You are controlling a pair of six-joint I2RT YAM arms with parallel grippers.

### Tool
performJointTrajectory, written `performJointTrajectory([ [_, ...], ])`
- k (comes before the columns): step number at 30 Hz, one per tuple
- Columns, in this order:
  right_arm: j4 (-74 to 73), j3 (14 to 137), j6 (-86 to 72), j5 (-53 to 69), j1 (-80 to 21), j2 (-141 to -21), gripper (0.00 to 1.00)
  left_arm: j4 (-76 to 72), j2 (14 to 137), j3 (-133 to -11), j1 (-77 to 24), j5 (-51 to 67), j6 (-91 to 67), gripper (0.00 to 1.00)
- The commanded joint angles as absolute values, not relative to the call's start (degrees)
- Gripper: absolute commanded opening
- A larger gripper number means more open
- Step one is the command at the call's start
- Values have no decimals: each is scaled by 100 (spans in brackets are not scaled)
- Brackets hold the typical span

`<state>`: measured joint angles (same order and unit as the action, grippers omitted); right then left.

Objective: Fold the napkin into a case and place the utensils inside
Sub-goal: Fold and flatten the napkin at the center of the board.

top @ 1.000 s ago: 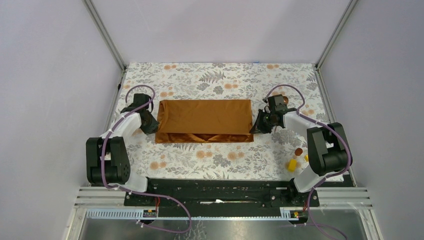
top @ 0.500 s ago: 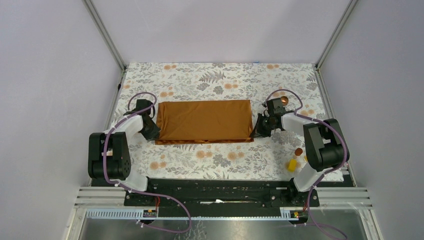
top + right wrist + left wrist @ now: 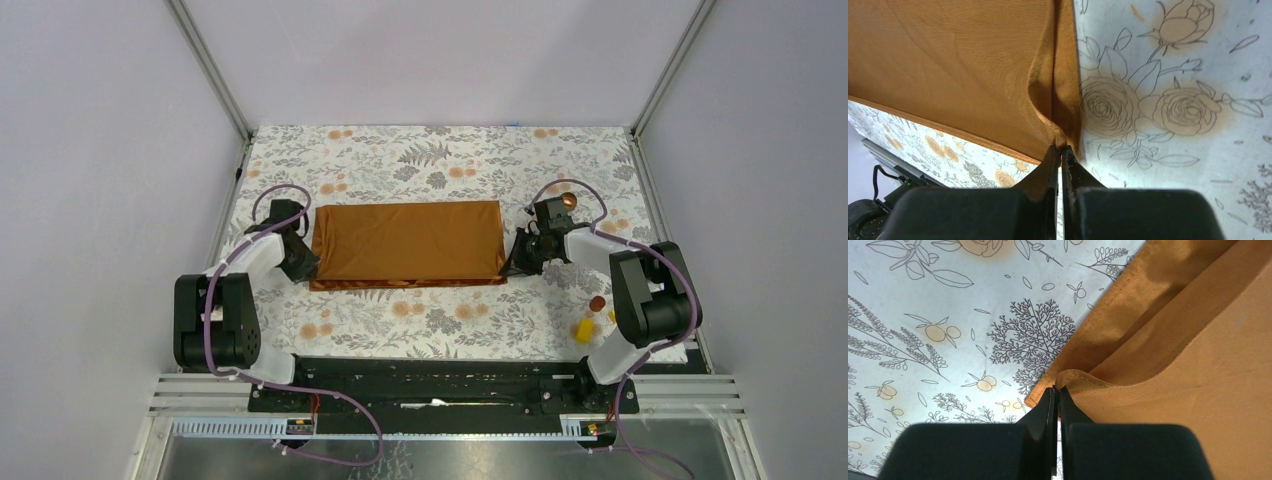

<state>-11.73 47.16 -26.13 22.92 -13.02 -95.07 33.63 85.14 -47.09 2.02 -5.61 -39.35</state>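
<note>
Napkin (image 3: 407,243): orange-brown cloth lying doubled over as a flat rectangle in the middle of the table (image 3: 440,160), long side running left to right. A strip of the lower layer shows along the near edge.
Left gripper (image 3: 1057,391): jaws pinched together on the near-left corner of the napkin, apparently the upper layer. The fabric puckers into a small ridge at the tips.
Right gripper (image 3: 1061,148): jaws clamped on the near-right corner, with a soft fold rising away from the tips.
Weight: probably very light, so no real load on either arm.
Stiffness: limp. It drapes, buckles and creases, and likely keeps a fold only once pressed flat.
Surface: the sheen suggests slippery cloth. The layers may slide over each other, and a thin corner could slip out of narrow tips.
Hold: best at the corners and along the stitched hem, where the cloth is thicker. Holding both ends at once, with the edge kept taut between them, should keep it from sagging.
Utensils (image 3: 568,200): only a small round copper bowl shows, just beyond the right wrist and apart from the cloth. The handles are hidden.
Stage: folding seems unfinished, with no narrow pouch yet.
</note>
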Motion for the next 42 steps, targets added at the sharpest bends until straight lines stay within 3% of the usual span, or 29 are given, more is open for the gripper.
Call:
performJointTrajectory([
  [1, -1515, 4707, -2474, 2115, -1292, -8977, 0, 3436, 8129, -4745, 274, -933, -3939, 0],
  [15, -1320, 4556, -2491, 2199, -1290, -9320, 0, 3404, 8411, -4527, 283, -1113, -4123, 0],
  [17, -1271, 4559, -2496, 2206, -1291, -9385, 5, 3395, 8461, -4539, 286, -1176, -4158, 0],
  [28, -1251, 4536, -2495, 2216, -1292, -9350, 7, 3467, 8569, -4590, 282, -1175, -4237, 0],
  [30, -1466, 4593, -2481, 2157, -1287, -9262, 13, 3585, 8491, -4623, 284, -1087, -4281, 2],
  [35, -2599, 5089, -2266, 1458, -1291, -8563, 39, 4334, 7941, -4912, 289, -1117, -4303, 33],
  [38, -2785, 5254, -2223, 1630, -1296, -8067, 53, 4635, 7332, -5125, 290, -1227, -4197, 55],
  [40, -2661, 5371, -2254, 1918, -1298, -8039, 63, 4599, 7075, -5286, 290, -1004, -4077, 64],
  [42, -2501, 5521, -2338, 2353, -1301, -8344, 67, 4250, 7044, -5369, 294, -194, -3915, 71],
])
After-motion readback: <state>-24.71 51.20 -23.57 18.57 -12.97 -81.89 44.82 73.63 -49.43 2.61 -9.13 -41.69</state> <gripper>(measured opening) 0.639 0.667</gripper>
